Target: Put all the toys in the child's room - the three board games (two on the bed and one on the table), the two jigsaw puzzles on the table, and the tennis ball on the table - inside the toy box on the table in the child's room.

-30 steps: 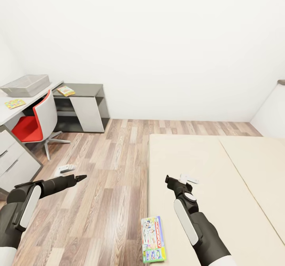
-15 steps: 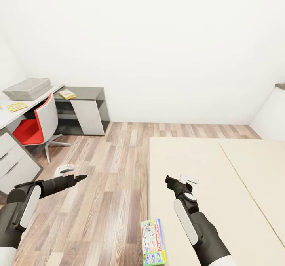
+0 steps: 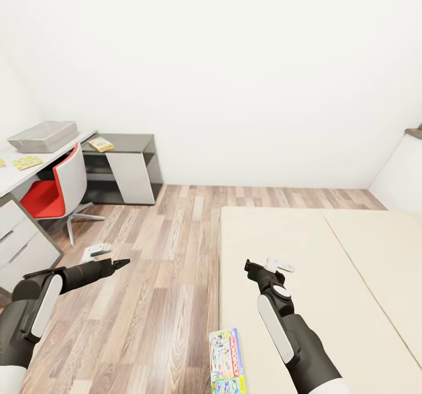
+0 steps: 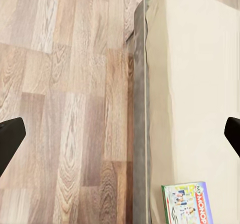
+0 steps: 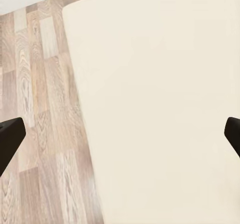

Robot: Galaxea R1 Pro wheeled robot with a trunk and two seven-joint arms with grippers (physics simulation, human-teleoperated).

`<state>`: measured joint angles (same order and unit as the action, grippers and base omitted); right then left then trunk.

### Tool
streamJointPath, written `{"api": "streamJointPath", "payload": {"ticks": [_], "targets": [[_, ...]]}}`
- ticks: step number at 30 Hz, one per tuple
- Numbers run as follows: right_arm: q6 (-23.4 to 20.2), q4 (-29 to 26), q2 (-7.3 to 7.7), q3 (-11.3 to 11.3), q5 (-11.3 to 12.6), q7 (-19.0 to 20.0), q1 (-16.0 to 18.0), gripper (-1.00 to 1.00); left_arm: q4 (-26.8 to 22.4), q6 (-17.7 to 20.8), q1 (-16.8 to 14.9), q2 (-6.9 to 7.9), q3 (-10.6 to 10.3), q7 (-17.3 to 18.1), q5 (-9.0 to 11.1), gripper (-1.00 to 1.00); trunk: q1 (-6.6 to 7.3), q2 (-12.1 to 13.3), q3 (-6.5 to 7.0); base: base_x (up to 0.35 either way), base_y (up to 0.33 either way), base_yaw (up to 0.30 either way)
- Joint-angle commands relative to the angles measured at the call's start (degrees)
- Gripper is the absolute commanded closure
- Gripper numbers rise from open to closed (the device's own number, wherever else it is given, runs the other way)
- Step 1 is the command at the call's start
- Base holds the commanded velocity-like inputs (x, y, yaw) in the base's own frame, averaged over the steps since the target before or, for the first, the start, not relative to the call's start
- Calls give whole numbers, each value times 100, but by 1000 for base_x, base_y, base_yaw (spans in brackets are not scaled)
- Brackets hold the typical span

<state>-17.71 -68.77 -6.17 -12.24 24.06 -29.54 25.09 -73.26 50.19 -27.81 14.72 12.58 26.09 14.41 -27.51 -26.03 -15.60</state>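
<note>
Head view puts the colourful pale "Monopoly" board-game box (image 3: 227, 362) flat at the near left edge of the plain beige bed (image 3: 328, 277), toward 7 o'clock from your right gripper (image 3: 271, 265), its long axis running 12 to 6. Your left gripper (image 3: 120, 262) hangs over the wood-plank floor (image 3: 170, 265), farther off. Both wrist views show fingertips spread wide, holding nothing. The right arm looks nearer; you would draw it back.

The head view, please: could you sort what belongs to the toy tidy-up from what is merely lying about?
Belongs to the job:
- Monopoly box on the bed
- toy box on the table
- jigsaw puzzle
- colourful flat item, kind unclear

Lying about:
- red chair
</note>
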Motion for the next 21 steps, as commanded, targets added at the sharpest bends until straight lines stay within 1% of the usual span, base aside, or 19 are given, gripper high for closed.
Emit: {"api": "streamJointPath", "payload": {"ticks": [1, 12, 21], "targets": [[-21, -8, 0, -11, 34, -43, 5, -100, -3, 35, -5, -5, 8, 23, -4, -100, -3, -10, 0, 0, 0, 0], [-22, -9, 1, -7, 44, -43, 5, -100, -4, 35, -5, -26, 8, 26, -2, -100, -3, -10, 102, 0, 0, 0], [-20, -32, 2, -7, 46, -43, 5, -100, -4, 31, -5, -28, 8, 27, 0, -100, -3, -10, 124, 0, 0, 0]]}}
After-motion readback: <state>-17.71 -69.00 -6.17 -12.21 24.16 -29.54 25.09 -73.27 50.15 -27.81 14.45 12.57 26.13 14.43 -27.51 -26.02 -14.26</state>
